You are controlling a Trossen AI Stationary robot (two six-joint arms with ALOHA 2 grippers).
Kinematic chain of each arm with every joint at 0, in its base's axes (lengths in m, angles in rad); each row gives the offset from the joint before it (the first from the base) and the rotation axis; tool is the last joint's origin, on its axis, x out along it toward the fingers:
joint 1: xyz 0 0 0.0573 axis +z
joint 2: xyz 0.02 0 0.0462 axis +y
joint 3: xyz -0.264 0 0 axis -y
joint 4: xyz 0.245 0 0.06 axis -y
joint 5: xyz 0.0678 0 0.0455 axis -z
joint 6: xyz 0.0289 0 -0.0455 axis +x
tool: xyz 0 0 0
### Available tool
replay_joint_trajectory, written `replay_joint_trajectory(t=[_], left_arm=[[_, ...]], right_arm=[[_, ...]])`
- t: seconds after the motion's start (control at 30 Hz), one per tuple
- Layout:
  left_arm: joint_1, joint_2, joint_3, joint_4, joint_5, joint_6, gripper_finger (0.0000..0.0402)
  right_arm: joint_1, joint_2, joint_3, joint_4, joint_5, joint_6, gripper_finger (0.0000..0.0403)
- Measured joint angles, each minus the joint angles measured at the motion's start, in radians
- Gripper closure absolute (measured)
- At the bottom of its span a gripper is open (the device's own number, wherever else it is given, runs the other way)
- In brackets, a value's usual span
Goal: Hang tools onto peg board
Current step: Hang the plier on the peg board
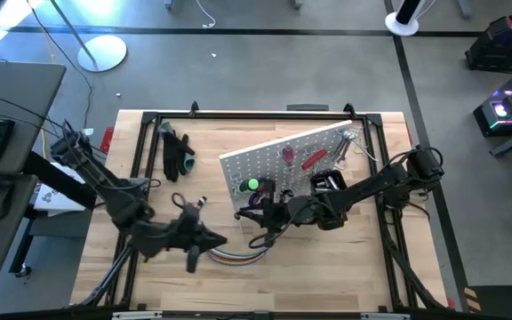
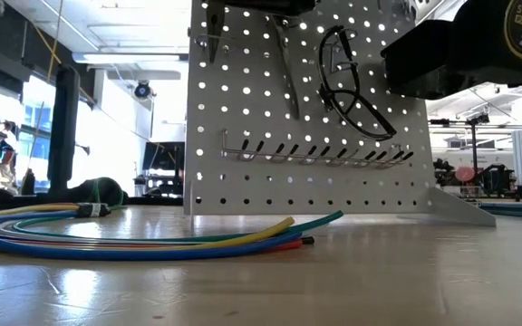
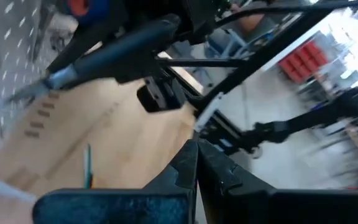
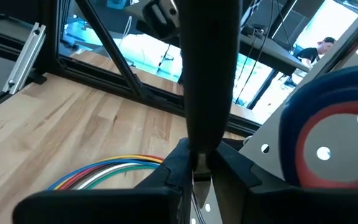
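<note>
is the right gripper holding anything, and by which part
Yes: the right gripper has its jaws closed on a dark-handled tool, gripping the handle's lower end. Left gripper is shut and empty.

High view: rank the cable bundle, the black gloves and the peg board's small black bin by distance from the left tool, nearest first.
Measured from the left tool, shut, at the table's front left:
1. Cable bundle: right beside it, in the table's front half.
2. Black gloves: toward the back left of the table.
3. Black bin: on the peg board, across to the right.
</note>
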Motion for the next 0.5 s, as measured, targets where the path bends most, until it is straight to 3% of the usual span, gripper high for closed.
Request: replay_joint_trajectory(t=[0.13,0.27,0.5], left_arm=[[0.051,0.094,0.038,-0.004,-0.002,0.113,0.0401],[0.116,0.168,0.037,-0.055,-0.013,0.089,0.0401],[0.188,0.183,0.037,0.044,-0.048,0.152,0.0401]], right_arm=[[0.0,0.0,0.0,0.001,0.0,0.019,0.0362],[0.0,0.0,0.0,0.001,-0.003,0.019,0.0361],[0.0,0.0,0.0,-0.013,-0.008,0.019,0.0361]])
